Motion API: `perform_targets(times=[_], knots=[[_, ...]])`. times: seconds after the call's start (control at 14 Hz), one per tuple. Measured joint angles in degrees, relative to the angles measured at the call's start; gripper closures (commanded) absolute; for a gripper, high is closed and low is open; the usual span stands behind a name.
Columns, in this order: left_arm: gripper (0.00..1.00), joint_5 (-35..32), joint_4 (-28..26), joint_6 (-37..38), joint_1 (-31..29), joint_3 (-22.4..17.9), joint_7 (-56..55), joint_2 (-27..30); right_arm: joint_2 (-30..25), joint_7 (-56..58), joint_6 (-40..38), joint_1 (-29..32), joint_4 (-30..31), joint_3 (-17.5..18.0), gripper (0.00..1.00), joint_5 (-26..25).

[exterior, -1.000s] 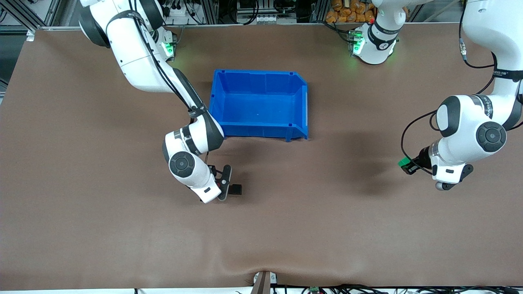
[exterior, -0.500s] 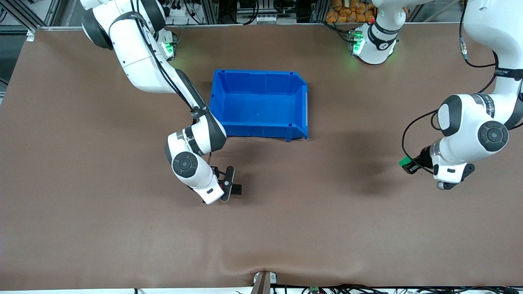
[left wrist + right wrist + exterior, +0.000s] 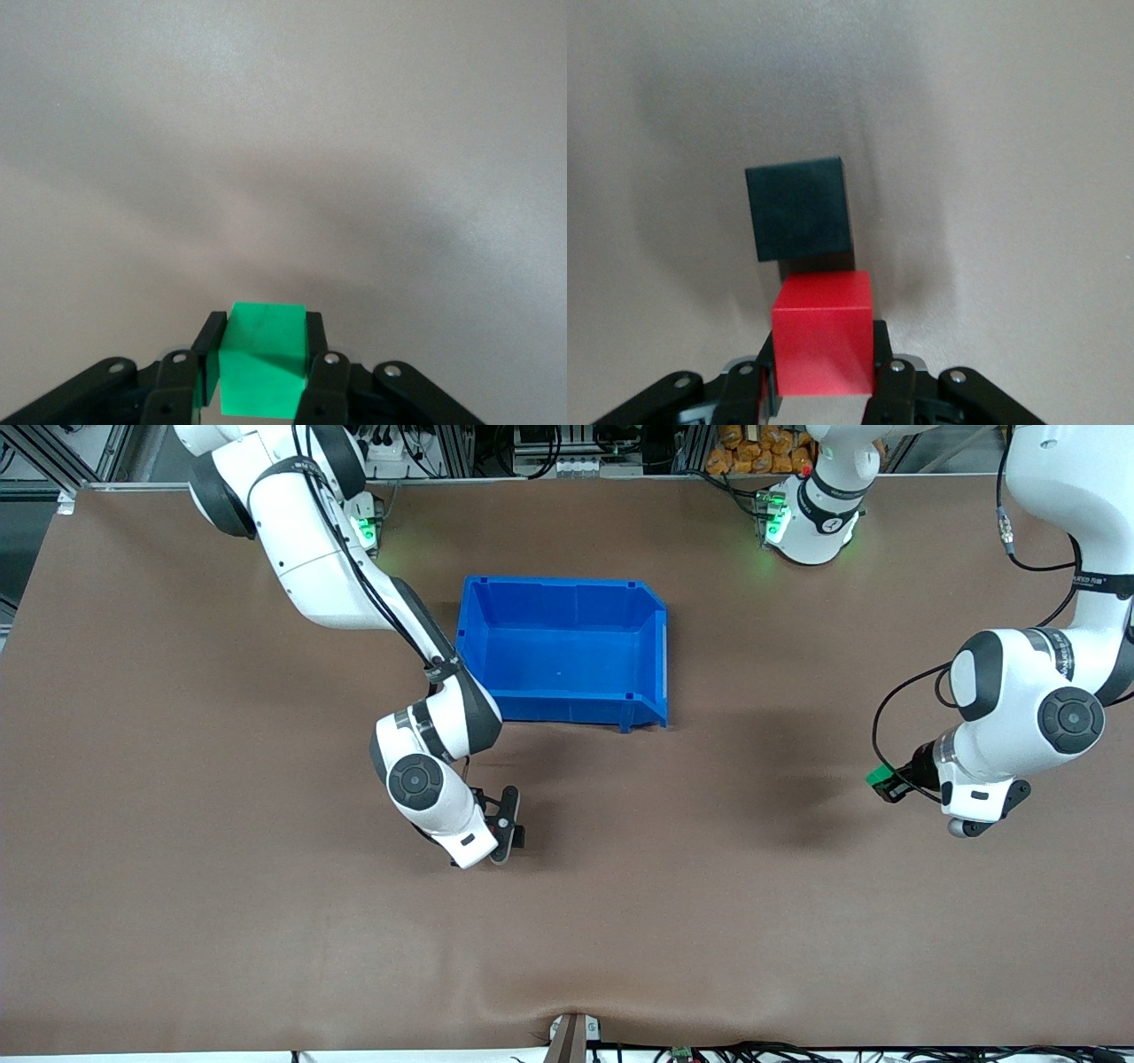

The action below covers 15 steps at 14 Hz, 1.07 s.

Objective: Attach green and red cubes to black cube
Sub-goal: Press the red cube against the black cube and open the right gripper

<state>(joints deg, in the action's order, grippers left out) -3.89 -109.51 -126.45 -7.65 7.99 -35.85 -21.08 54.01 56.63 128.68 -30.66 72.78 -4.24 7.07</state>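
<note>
Table brown, matte; blue bin on it.

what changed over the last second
The right claw, shut on the small matte red cube, slid toward the left arm's end of the table, closing on the small matte black cube until it nearly hides it in the front view. The left claw stayed put, holding the small matte green cube; the blue plastic bin did not move.
</note>
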Motion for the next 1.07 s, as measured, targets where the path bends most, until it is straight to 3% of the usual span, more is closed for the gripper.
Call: perform_targets(times=[0.14, 0.21, 0.29, 0.36, 0.64, 1.07], knots=[[1.0, 0.0, 0.0, 0.02, -0.02, -0.01, 0.0, 0.0, 0.45, -1.08, 0.0, -0.6, -0.24, 0.03, 1.0, 0.0], [1.0, 0.0, 0.0, 0.03, -0.02, -0.01, 0.0, 0.0, 0.48, -2.0, 0.04, -1.17, -0.32, 0.03, 0.89, 0.0], [1.0, 0.0, 0.01, 0.03, -0.02, -0.01, 0.0, 0.0, 0.52, -3.32, 0.04, -2.08, -0.33, 0.04, 0.52, 0.0], [1.0, 0.0, 0.02, 0.04, -0.02, -0.01, 0.0, 0.0, 0.52, -4.87, 0.04, -3.08, -0.34, 0.05, 0.01, 0.0], [1.0, 0.0, 0.24, 0.18, -0.09, -0.03, 0.0, 0.64, 0.92, -9.87, 0.19, -6.29, -0.34, -0.06, 0.0, -0.04], [1.0, 0.0, 0.72, 3.56, -0.06, 0.0, 0.0, 2.6, 0.33, -9.98, -1.48, -5.86, -1.87, -1.38, 0.0, -2.17]])
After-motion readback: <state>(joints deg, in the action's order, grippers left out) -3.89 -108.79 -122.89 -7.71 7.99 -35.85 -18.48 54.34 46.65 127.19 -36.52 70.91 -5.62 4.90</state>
